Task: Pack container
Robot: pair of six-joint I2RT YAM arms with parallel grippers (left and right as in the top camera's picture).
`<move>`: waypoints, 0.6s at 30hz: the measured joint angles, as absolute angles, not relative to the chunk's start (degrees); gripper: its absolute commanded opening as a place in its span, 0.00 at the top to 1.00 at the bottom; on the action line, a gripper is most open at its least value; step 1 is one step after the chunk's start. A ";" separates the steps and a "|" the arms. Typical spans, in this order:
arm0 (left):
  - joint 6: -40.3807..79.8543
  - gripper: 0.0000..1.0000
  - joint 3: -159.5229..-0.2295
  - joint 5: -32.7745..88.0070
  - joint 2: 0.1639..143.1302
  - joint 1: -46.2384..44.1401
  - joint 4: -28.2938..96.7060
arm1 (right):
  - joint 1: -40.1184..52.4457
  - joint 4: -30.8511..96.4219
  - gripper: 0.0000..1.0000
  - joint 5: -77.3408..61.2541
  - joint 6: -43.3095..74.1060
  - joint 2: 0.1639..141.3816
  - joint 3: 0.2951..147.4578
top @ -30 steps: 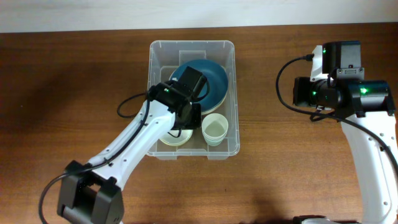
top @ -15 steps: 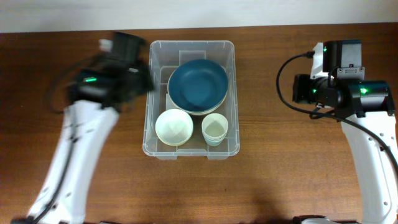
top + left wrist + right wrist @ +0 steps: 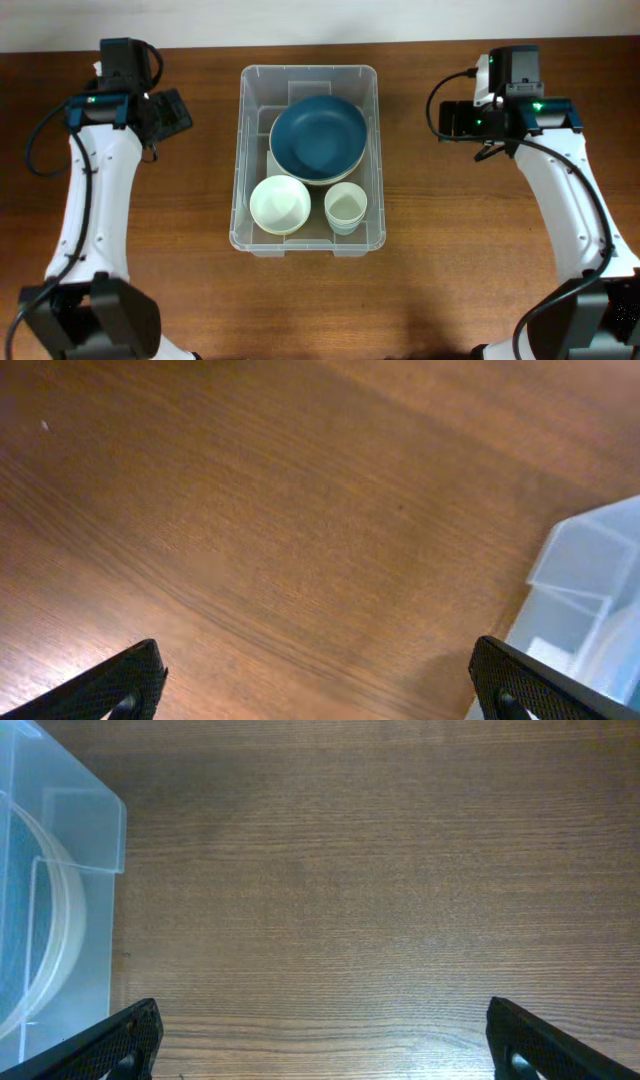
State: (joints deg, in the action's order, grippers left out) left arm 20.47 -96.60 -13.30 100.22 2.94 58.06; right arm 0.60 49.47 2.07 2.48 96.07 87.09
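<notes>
**Bin lies between two empty claws**

Overhead: the container (image 3: 243, 150) sits mid-table, long axis running front to back, with the left gripper (image 3: 170, 112) and right gripper (image 3: 452, 120) about equally near.
Left wrist: jaws wide apart, empty, container to the right.
Right wrist: likewise, container to the left.

You have one clear container (image 3: 309, 75) on the surface (image 3: 450, 270). In it you can count more than three dishes, among them one large blue bowl (image 3: 318, 137), one small cream bowl (image 3: 279, 204) and one pale cup (image 3: 345, 208). Two arms stand by, one left (image 3: 95, 190), one right (image 3: 565, 200).
</notes>
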 measured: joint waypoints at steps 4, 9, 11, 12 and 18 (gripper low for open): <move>20.16 0.00 -96.60 -12.51 100.71 2.92 61.49 | 0.60 52.90 0.01 1.93 2.37 95.94 87.09; 17.91 0.01 -95.90 -12.23 99.55 2.52 62.35 | 0.60 51.81 0.01 1.96 3.20 90.59 83.99; 17.37 0.01 -93.73 -12.23 96.62 1.83 61.54 | 0.60 49.43 0.01 1.96 3.99 85.95 80.84; 17.17 0.01 -92.20 -12.27 94.50 1.34 60.53 | 0.60 47.88 0.01 1.96 4.38 82.63 78.50; 16.43 0.01 -73.89 -12.05 72.97 -2.72 48.66 | 0.60 39.31 0.01 3.88 5.65 62.46 60.75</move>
State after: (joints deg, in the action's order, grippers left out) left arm 16.43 -73.89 -12.05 72.97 -2.72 48.66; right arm 0.60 39.31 3.88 5.65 62.46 60.75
